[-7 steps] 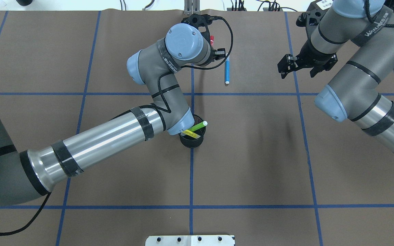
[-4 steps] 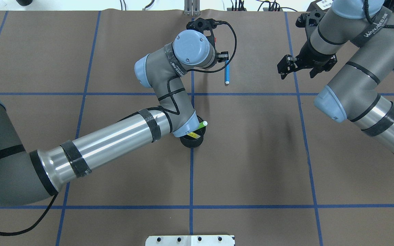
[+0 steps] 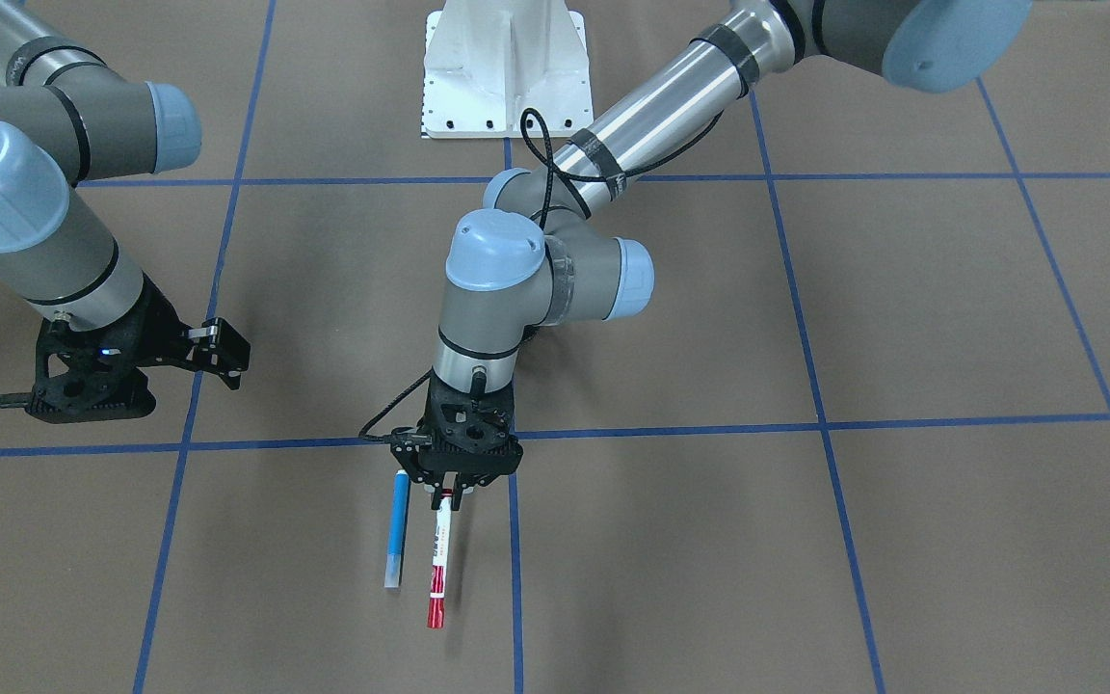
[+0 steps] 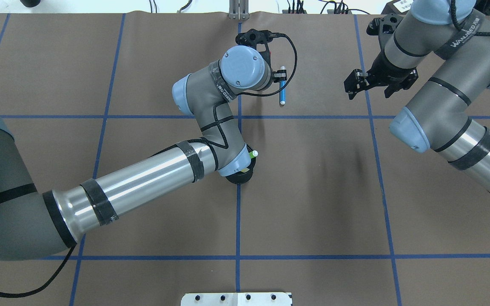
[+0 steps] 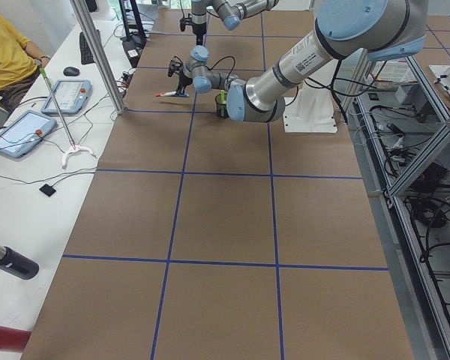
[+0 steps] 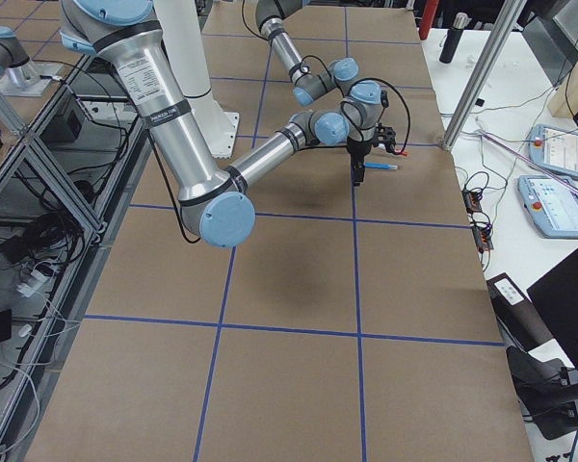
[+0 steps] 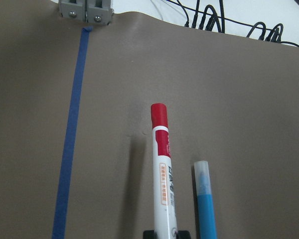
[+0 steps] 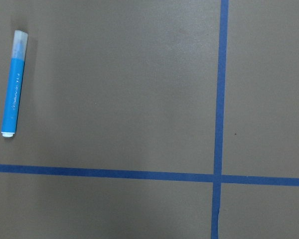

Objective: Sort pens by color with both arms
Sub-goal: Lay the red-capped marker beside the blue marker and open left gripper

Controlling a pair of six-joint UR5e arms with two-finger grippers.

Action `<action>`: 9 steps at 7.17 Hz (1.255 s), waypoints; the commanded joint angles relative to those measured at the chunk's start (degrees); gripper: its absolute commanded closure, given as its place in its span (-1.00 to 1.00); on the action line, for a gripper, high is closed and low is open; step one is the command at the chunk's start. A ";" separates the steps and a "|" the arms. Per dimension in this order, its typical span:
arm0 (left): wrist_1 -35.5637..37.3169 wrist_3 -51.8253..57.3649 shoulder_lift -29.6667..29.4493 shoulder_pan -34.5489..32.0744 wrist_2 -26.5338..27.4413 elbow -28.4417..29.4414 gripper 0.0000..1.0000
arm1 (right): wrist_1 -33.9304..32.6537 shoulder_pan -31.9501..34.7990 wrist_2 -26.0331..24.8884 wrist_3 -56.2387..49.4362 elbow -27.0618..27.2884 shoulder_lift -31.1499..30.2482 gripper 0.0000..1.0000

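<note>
My left gripper (image 3: 447,490) is shut on the white-barrelled pen with the red cap (image 3: 437,569) and holds it just above the far part of the table. In the left wrist view this pen (image 7: 163,169) points away from me. The blue pen (image 4: 282,87) lies flat right beside it and also shows in the left wrist view (image 7: 205,204) and the right wrist view (image 8: 14,82). My right gripper (image 4: 369,90) is open and empty, to the right of the blue pen. The light green pen (image 4: 253,154) stands in the black mesh cup (image 4: 240,176). The yellow pen is hidden under my left elbow.
The cup sits on the table's centre line, mostly covered by my left elbow in the overhead view. Blue tape lines (image 4: 238,221) divide the brown table cover. The white pedestal base (image 3: 502,67) stands at the robot's edge. An operator (image 5: 7,52) sits beyond the far edge.
My left gripper has moved right with the red-capped pen, up beside the blue pen. My left elbow now covers more of the cup. The right arm has barely moved.
</note>
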 commanded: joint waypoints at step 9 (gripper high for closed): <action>0.08 0.00 0.55 1.52 0.63 -0.15 -0.69 | 1.15 -0.51 -0.07 0.60 -0.60 0.26 -0.99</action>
